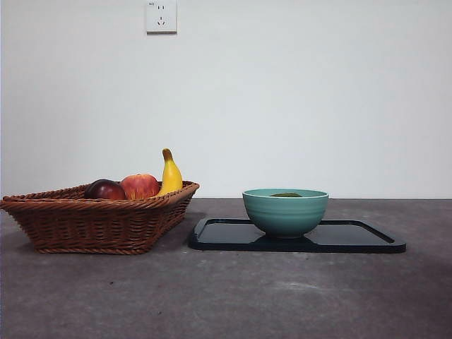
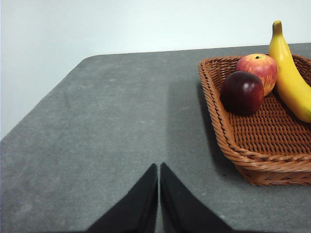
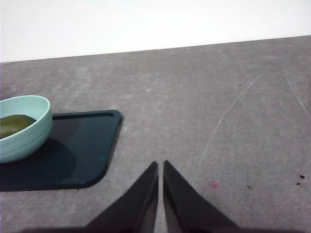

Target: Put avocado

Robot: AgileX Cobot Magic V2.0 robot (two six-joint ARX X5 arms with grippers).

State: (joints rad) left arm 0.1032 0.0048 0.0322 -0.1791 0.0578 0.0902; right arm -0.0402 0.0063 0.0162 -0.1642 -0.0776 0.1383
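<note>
Avocado (image 3: 14, 124): lying in the teal bowl (image 1: 285, 211) on the dark tray (image 1: 353, 237), so you have little left beyond keeping both arms back, left hand (image 2: 159, 194) and right hand (image 3: 160, 194) each pressed together, empty, above bare worktop (image 1: 226, 296). The front view shows only a green sliver over the rim; the right wrist view shows it inside. Only the left wrist view shows the basket (image 2: 252, 160) floor under apple (image 2: 257, 68), dark fruit (image 2: 242, 92) and banana (image 2: 291, 73).

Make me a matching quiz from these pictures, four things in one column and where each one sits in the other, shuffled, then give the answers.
Things:
1. avocado
2. banana
3. teal bowl
4. left gripper

Places:
A. on the dark tray
B. in the wicker basket, beside the red apple
C. inside the bowl
D. above bare table, apart from the basket

Pairs: 1-C, 2-B, 3-A, 4-D
</note>
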